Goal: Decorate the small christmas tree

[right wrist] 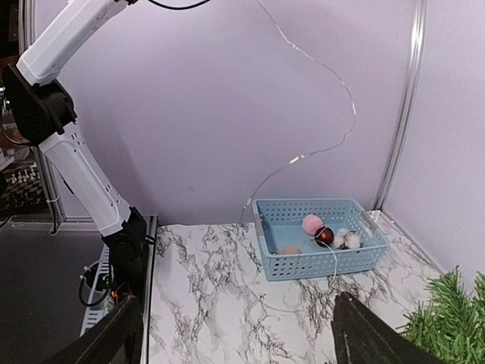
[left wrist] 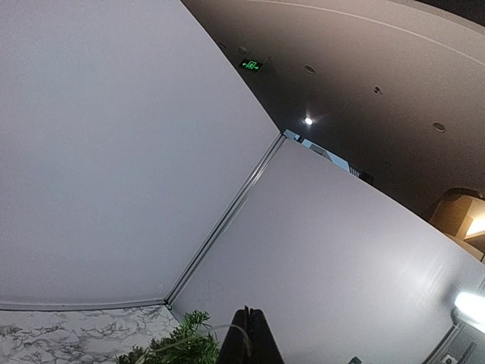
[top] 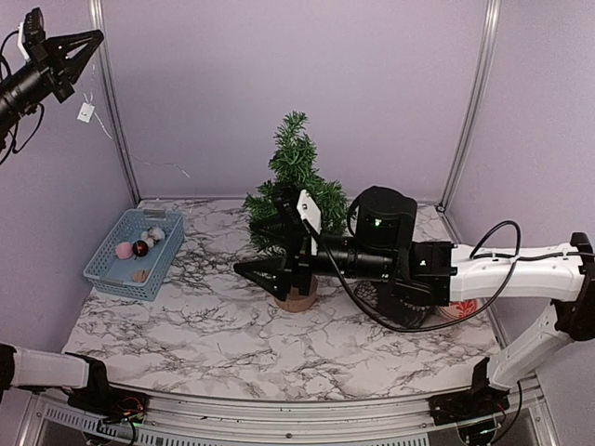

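Marble tabletop: high at left, the left gripper [top: 93, 39] pinches a thin wire [right wrist: 354, 114] trailing to the basket [top: 116, 279]. Mid-table stands the tree [top: 296, 158], light, bristly, probably tippy; steady it at the stump [top: 296, 299], well below where the right gripper [top: 265, 249] gapes empty.

A lab booth: purple panels [top: 279, 74], aluminium posts [top: 113, 102], marbled tabletop [top: 214, 325].

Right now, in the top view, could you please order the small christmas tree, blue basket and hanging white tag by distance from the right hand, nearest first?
1. small christmas tree, just beside the right hand.
2. blue basket, farther left.
3. white tag, hanging high, far left.
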Controlling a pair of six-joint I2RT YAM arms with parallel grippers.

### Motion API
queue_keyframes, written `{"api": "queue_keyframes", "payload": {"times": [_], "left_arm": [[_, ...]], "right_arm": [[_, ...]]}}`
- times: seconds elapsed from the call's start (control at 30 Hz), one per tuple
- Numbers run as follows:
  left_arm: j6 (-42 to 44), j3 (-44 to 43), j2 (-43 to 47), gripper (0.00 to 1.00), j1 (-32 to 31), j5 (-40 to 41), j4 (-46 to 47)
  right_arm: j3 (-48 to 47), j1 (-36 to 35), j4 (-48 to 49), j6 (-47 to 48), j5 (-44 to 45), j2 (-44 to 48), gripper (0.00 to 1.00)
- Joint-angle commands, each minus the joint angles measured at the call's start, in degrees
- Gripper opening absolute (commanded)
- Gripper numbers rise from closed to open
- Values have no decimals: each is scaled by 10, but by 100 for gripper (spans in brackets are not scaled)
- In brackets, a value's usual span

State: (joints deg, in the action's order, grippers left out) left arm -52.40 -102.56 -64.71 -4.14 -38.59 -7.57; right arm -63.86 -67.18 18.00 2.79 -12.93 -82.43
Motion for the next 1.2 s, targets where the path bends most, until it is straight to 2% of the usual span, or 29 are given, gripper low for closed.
{"api": "queue_keyframes", "payload": {"times": [0.0, 0.27, 0.5, 0.67, 0.7, 0.77, 0.8, 0.9, 1.07, 1.17], "left_arm": [[-9, 3, 13, 0, -3, -15, 39], [-11, 6, 12, 0, -3, -22, 41], [-20, 9, 9, 0, -3, -35, 55], [-31, 18, 10, 0, -3, -44, 70], [-34, 21, 11, 0, -3, -43, 87], [-39, 28, 12, 0, -3, -42, 98], [-41, 32, 12, 0, -3, -41, 103], [-38, 46, 15, 0, -3, -30, 105], [-2, 94, 20, 0, -3, 34, 27], [19, 167, 33, 0, -3, 74, -12]], "right_arm": [[-38, -10, 63, 33, 14, -35, 84], [-93, -35, 78, 71, 20, -108, 83], [-119, -43, 102, 80, 83, -151, 88], [-146, -43, 101, 93, 99, -186, 88], [-150, -43, 101, 96, 105, -195, 83], [-157, -43, 101, 100, 119, -211, 63], [-162, -43, 98, 100, 125, -215, 50], [-168, -45, 89, 96, 127, -209, 1], [-162, -45, 81, 81, 95, -165, 0], [-159, -45, 60, 59, 73, -133, 0]]}}
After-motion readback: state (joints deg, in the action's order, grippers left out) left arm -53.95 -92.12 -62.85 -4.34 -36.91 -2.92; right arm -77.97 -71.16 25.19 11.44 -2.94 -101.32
